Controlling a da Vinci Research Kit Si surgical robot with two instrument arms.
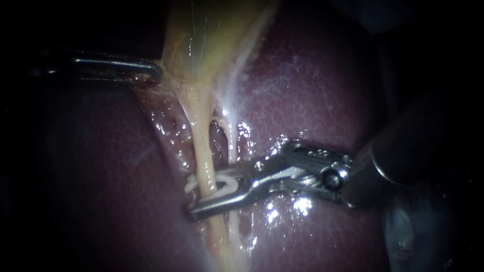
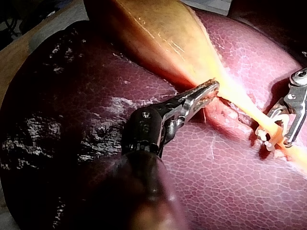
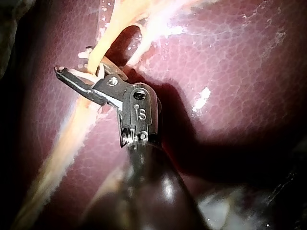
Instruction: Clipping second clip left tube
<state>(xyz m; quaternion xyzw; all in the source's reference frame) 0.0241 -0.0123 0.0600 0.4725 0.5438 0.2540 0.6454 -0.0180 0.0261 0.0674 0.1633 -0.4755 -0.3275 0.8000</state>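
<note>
Now: the tool at the tip of my right instrument (image 1: 214,194) holds an open white clip (image 1: 228,182) between its parted jaws. The clip straddles the left tube (image 1: 201,146), the thick yellow one, low on its run across the liver (image 1: 312,90). The tube lies crosswise between the jaws.

To do: check that both clip legs reach past the tube, hold the jaws square to it, squeeze steadily, no twist, no pull.

A white bit (image 1: 190,184) shows at the tube's far side. I cannot tell whether it is this clip's end or another clip; if another, avoid overlap.

The thin right tube (image 1: 232,146) runs just beside the jaws and must not be caught.

The tool of my left instrument (image 1: 154,75) looks clamped on the gallbladder (image 1: 201,40) edge, with the tubes drawn taut.
</note>
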